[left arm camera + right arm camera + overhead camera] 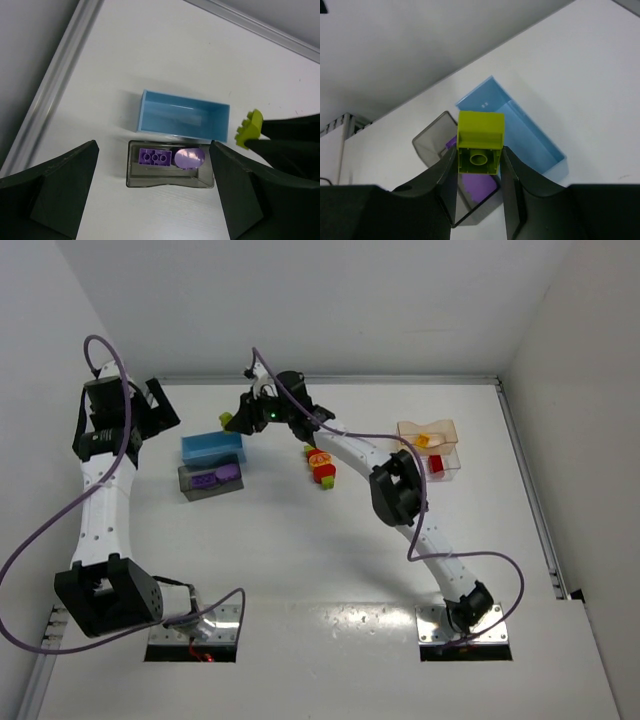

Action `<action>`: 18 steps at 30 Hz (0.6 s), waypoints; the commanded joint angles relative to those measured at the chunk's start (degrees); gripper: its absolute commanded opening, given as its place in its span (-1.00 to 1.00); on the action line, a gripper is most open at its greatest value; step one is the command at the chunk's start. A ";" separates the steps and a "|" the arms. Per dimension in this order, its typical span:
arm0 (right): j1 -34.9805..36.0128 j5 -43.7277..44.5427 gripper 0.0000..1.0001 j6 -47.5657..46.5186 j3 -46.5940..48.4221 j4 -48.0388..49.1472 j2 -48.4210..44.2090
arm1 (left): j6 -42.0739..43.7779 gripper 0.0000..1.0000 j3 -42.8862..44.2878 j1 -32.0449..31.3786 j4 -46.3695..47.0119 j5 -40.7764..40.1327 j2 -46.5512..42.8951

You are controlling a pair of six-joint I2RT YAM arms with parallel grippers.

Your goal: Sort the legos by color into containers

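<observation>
My right gripper (238, 420) is shut on a lime green lego (480, 142) and holds it in the air over the blue tub (525, 132) and the dark grey tub (431, 142). The lego also shows in the left wrist view (249, 130) and in the top view (226, 420). The grey tub (170, 180) holds two purple legos (155, 157). My left gripper (152, 200) is open and empty, up in the air to the left of the tubs; in the top view (160, 412) it is left of the blue tub (213, 447). A clear tub (445, 430) at the right holds a red lego, and the orange tub behind it holds an orange one.
A small stack of red, yellow, green and orange legos (321, 468) lies mid-table beside the right arm's forearm. The back wall's metal rail (400, 378) runs just behind the right gripper. The left wall rail (55, 85) is close to the tubs.
</observation>
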 commanded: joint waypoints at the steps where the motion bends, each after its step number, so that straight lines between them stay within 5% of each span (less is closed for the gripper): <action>1: 1.12 3.13 -0.83 2.20 3.71 8.28 2.24 | -1.07 1.00 -0.52 1.03 0.43 3.37 -2.68; 11: 2.18 5.94 -0.80 3.34 4.58 12.07 6.46 | -2.92 1.00 -1.05 1.56 0.43 4.43 -2.15; 18: 2.18 8.92 -0.46 3.34 5.90 12.07 8.31 | -4.15 1.00 -2.18 1.56 1.57 4.96 -2.15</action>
